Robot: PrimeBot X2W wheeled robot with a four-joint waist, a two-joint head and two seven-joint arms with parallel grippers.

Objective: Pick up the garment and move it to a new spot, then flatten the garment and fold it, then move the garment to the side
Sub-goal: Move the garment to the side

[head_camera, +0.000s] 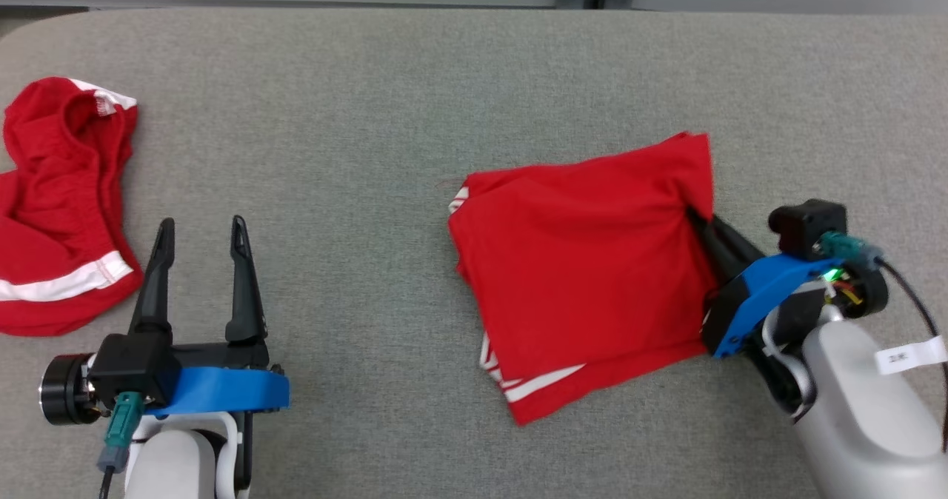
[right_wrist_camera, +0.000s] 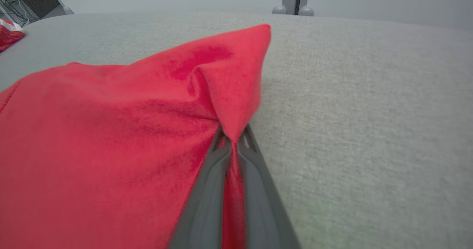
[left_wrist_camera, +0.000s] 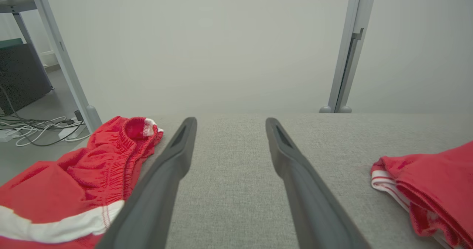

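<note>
Tools, nearest first: our left tool [head_camera: 201, 225] is moving with fingers apart; our right tool [head_camera: 695, 216] is clamping the folded red garment [head_camera: 585, 277] by its right edge above the desk [head_camera: 370, 99]. We are judging a low, slow sideways drag safest for the folds. Beyond, far left: spare red shorts [head_camera: 59, 203].

Grey table [head_camera: 370, 77]: folded red garment [head_camera: 585, 277], crumpled red shorts [head_camera: 52, 210]

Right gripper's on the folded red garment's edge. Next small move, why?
The right gripper is shut on the right edge of the folded red garment with white stripes, and that edge is raised; free grey fabric table lies beyond. The left gripper is open, holding nothing. So probably: keep that edge lifted and drag rightward.
</note>
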